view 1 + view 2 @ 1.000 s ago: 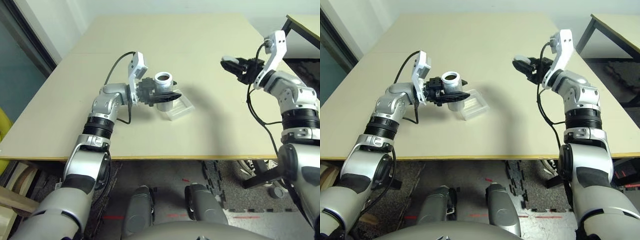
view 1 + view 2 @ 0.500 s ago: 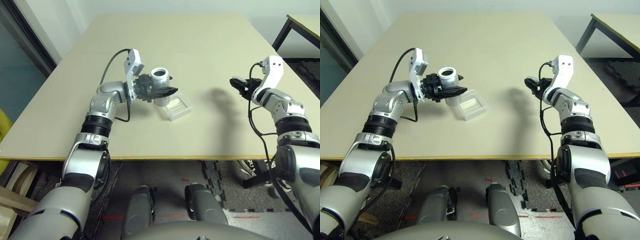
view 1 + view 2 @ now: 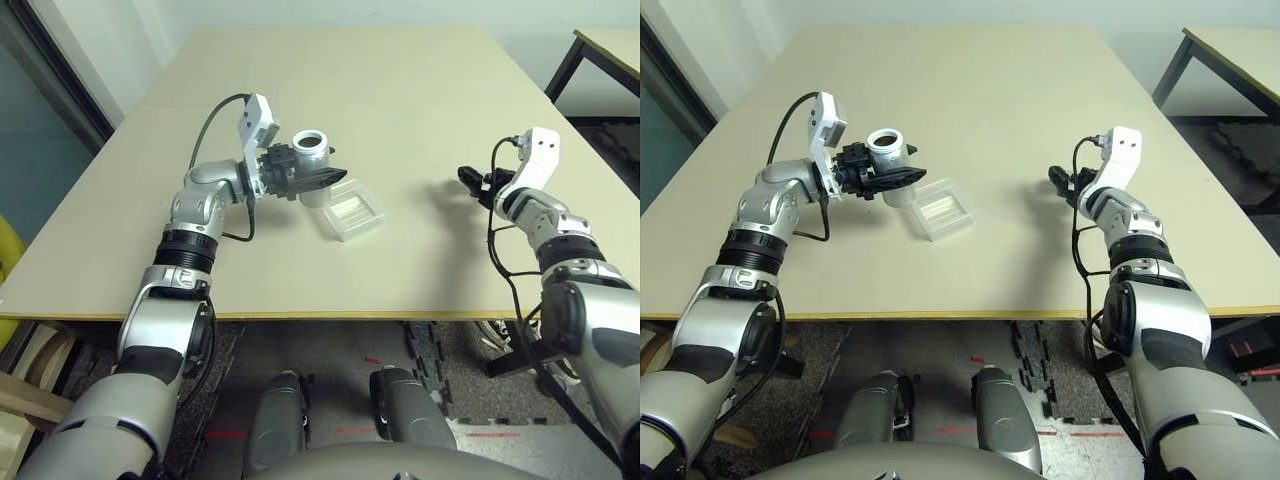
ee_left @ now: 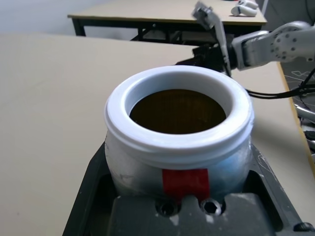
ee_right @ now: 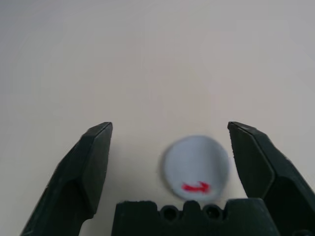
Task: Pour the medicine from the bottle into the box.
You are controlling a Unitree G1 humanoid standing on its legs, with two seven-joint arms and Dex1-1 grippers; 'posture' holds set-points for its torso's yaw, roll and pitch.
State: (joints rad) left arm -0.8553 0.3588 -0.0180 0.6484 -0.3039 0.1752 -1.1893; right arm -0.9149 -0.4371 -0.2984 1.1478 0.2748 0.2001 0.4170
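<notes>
The bottle (image 3: 312, 160), silvery with a white rim and a red mark (image 4: 185, 181), has no cap on and stands upright in the air, with my left gripper (image 3: 318, 178) shut on it. Its inside looks brown (image 4: 177, 110); single pellets of medicine cannot be made out. The clear box (image 3: 350, 213) lies on the table just right of and below the bottle. Low over the table at the right, my right gripper (image 5: 170, 132) is open. The round grey cap (image 5: 196, 167) with a red arrow lies flat on the table between its fingers, untouched.
A dark-framed second table (image 3: 600, 50) stands at the far right. The tan table (image 3: 400, 100) has bare surface between the box and the right gripper. Its front edge (image 3: 300, 315) runs close to my body.
My right arm came down to the table at the right and opened, leaving the cap on the surface. The left gripper with the bottle shifted slightly left and back.
</notes>
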